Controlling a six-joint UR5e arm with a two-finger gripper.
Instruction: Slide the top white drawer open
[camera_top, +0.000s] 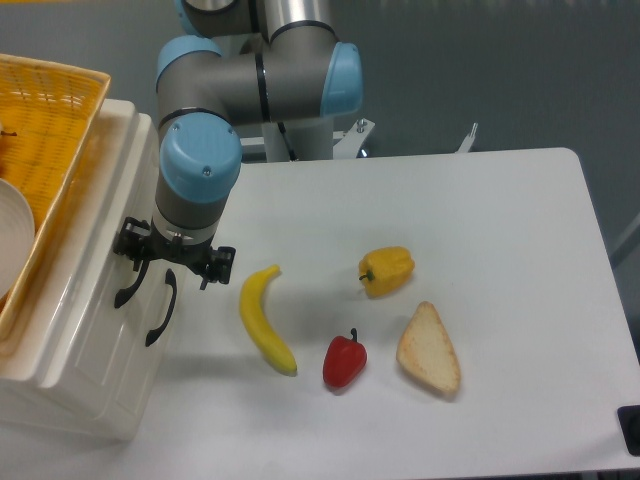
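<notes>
Gleaming cream-white top white drawer (95, 255), curved black handle (128, 283) under the tool (172, 262), its spread wide.

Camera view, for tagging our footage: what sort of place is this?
Probably a robotics lab test bench: a bare white table, an arm mounted at its back edge, and toy-like food such as a banana laid out.

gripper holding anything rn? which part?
No, nothing. The gripper sits at the cabinet front by the top white drawer's black handle, but the fingers are spread open, so there is no closed hold.
</notes>
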